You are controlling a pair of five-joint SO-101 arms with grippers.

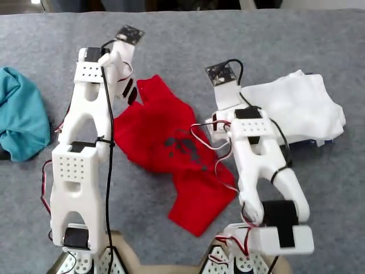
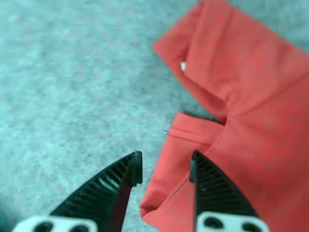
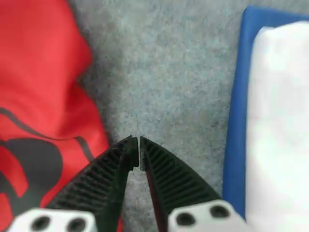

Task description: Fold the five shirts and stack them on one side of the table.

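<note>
The red shirt (image 1: 171, 142) is spread out but rumpled at the middle of the table (image 1: 296, 34), not yet folded. At its far sleeve the left gripper (image 2: 164, 166) is held released, jaws parted: one is set over the red hem, the other over bare table, and nothing is grasped. Just beside the shirt's opposite edge the right gripper (image 3: 139, 145) is clenched on nothing, above grey table. Beyond that edge a white shirt (image 1: 296, 105) is stacked on a blue shirt (image 3: 236, 96); well off the sleeve side a teal shirt (image 1: 20, 117) is heaped. The red shirt's fold is judged barely begun. Next, the hem should be pinched and the right pincer opened.
</note>
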